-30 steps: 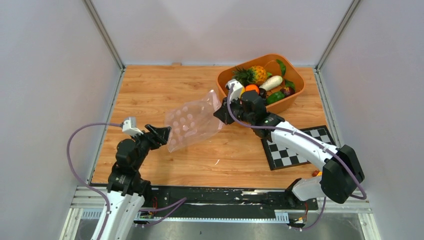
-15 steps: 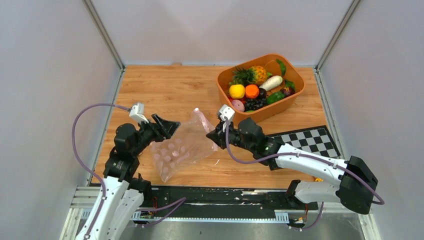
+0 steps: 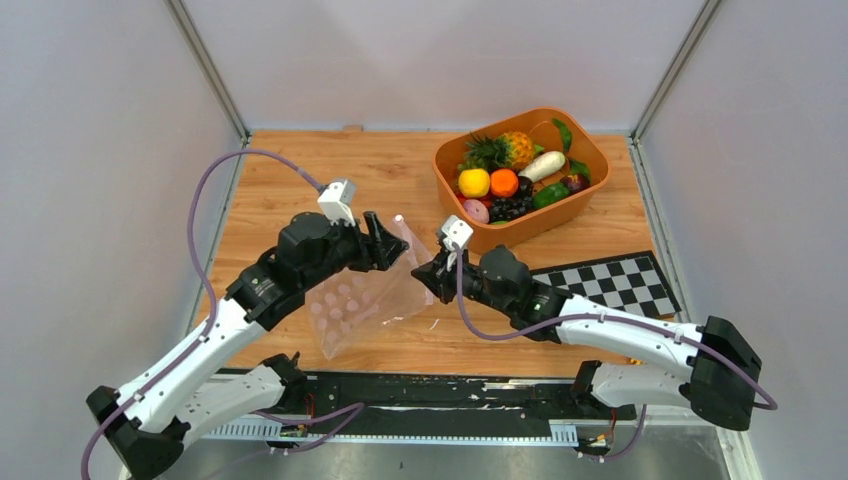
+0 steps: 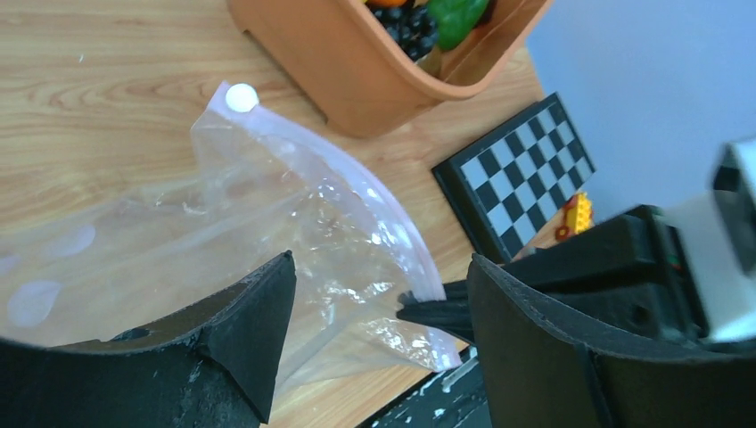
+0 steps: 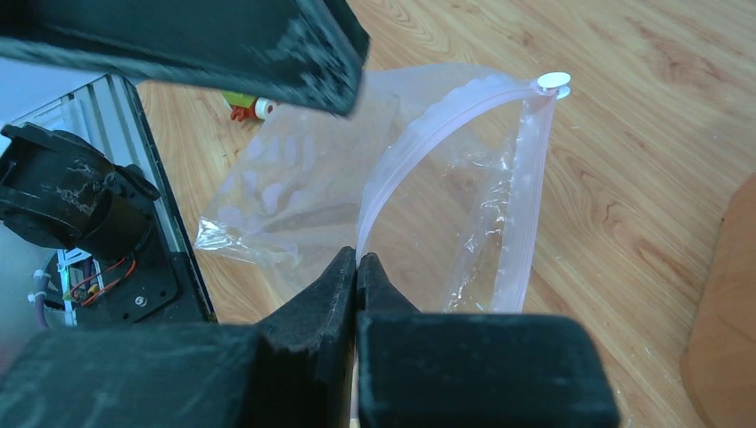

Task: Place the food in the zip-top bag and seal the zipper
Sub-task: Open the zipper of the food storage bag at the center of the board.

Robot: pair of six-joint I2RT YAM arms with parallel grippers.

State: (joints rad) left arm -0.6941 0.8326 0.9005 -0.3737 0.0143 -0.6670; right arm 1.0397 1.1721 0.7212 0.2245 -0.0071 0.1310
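Our right gripper [image 5: 357,267] pinches the pink zipper strip [image 5: 392,165] of the bag [image 3: 360,298], which gapes open on the table [image 3: 300,180]. Our left gripper [image 4: 379,267] hovers wide apart just above the bag's mouth, holding nothing. The food [image 3: 505,180] sits in the orange tub [image 3: 590,150].

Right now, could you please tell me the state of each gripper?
Left gripper: open, jaws wide above the bag, gripping nothing.
Right gripper: jaws shut on the bag's zip strip.
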